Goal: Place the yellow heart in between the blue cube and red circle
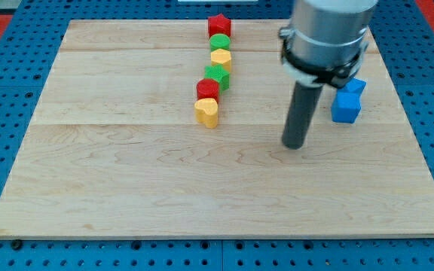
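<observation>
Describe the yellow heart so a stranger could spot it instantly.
On the wooden board, a column of small blocks runs down from the top edge near the middle. The yellow heart is its lowest piece, touching the red block above it. The other yellow block sits higher, mid-column.

heart [207, 111] left of my tip [294, 145], cube [346, 108] right — row [220, 57] behind heart

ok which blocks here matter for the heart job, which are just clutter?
Job: yellow heart, red circle, blue cube, my tip between heart and cube, touching neither.
Clutter: red star, green circle, yellow block, green star, second blue block.
</observation>
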Available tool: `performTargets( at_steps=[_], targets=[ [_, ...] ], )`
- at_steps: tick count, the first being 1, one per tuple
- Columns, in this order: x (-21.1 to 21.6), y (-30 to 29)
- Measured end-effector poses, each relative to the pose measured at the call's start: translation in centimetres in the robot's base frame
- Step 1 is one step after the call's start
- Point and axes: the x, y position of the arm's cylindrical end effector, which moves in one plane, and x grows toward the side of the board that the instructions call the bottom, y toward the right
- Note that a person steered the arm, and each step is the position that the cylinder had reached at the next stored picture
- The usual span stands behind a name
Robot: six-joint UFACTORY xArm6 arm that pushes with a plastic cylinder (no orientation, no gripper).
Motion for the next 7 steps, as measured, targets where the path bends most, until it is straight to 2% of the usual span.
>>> performTargets(
  at_steps=[1,2,3,4,7],
  targets=[
    [1.8,-8.8],
    [-1.3,-17.1],
    [-5.3,-15.7],
    [-6.9,-12.5],
    [-7.2,-5.5]
  ],
)
